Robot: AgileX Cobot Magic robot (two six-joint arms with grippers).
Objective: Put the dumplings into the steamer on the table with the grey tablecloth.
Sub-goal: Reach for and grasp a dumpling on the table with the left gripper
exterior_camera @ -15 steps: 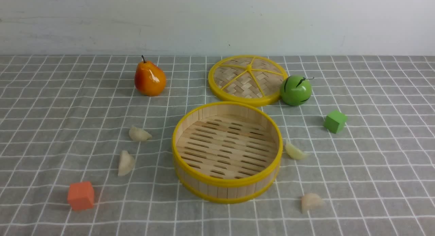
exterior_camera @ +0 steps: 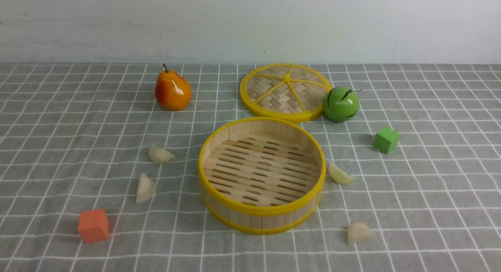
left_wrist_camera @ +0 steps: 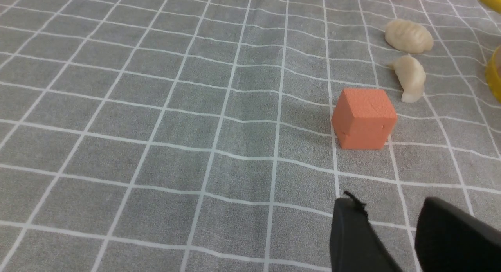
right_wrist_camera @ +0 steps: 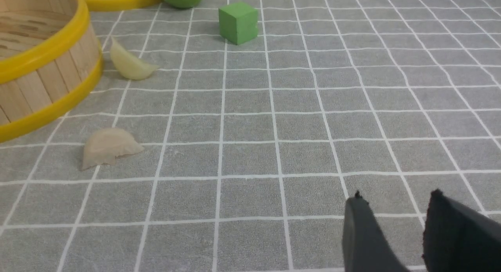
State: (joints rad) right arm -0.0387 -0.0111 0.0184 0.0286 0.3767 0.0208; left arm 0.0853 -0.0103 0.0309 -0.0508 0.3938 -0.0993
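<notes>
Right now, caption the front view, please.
Empty bamboo steamer on grey tablecloth, four dumplings around it; lid, pear, green fruit, orange cube, green cube nearby.

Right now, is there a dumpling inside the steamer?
No, the steamer holds nothing, and all four dumplings lie on the grey tablecloth outside it.

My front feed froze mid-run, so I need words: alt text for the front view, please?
An empty bamboo steamer sits centre on the grey tablecloth, with four dumplings lying on the cloth around it, two on each side. Behind it lie its lid, a pear and a green ball; an orange cube sits near left, a green cube right.
</notes>
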